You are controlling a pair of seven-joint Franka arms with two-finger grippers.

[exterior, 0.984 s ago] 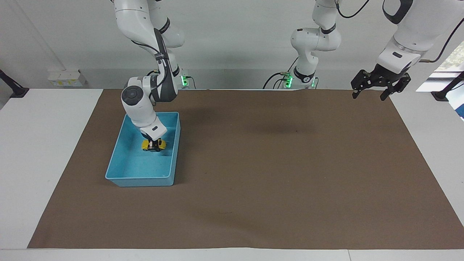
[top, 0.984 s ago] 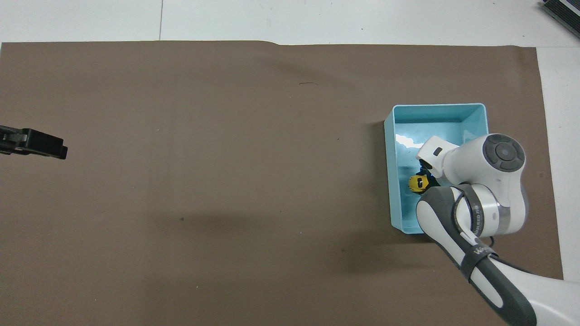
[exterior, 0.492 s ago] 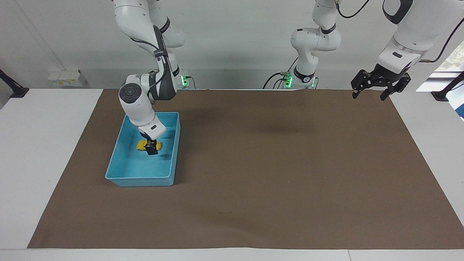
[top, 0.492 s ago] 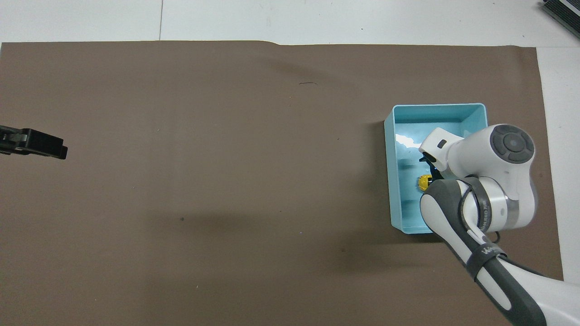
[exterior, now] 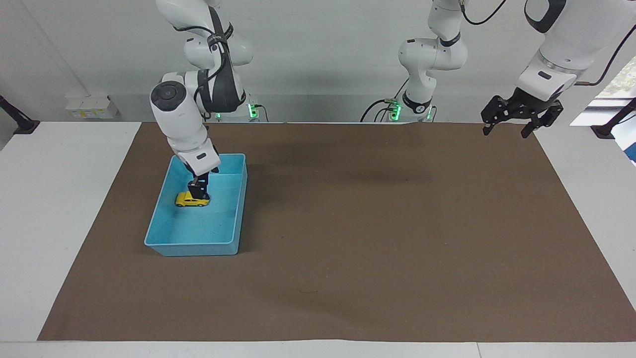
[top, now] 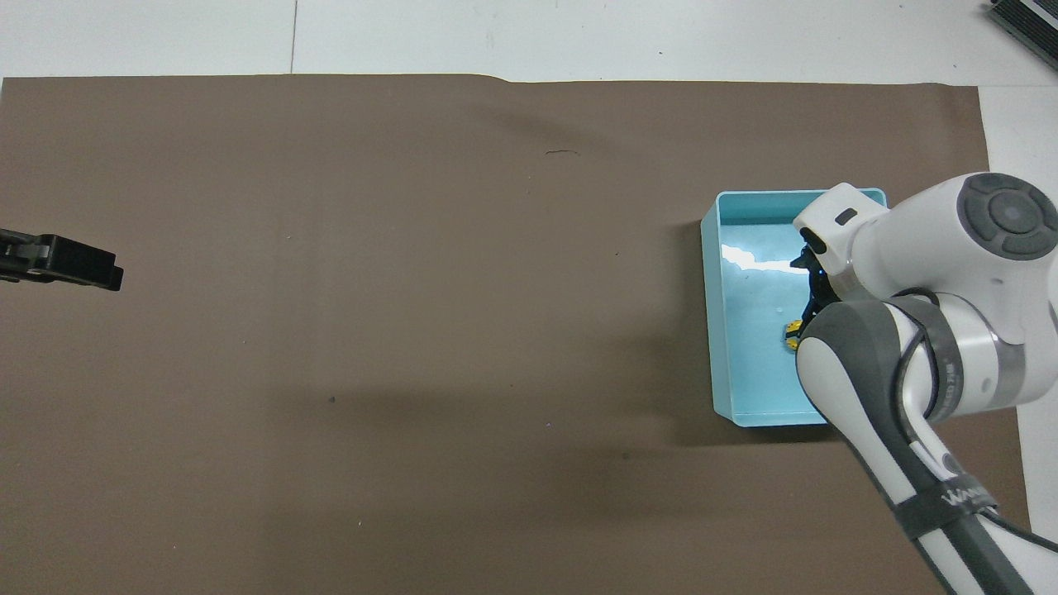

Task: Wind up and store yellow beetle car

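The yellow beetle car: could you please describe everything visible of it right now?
The yellow beetle car is a tiny, glossy, bright yellow toy with a rounded body, dark windows and small black wheels. It sits upright on the floor of the light blue bin, side-on to the facing camera. The right tool is over its roof; whether they touch is unclear. Overhead, the arm hides most of it.

Wide bare brown mat point(exterior: 377, 223); clutter only toward the right arm's end.
Blocked there by light blue bin point(exterior: 164, 233) walls, yellow beetle car point(exterior: 190, 200) inside, right gripper point(exterior: 199, 191) over it, contact unclear. Left gripper point(exterior: 512, 124) hanging over mat's corner.
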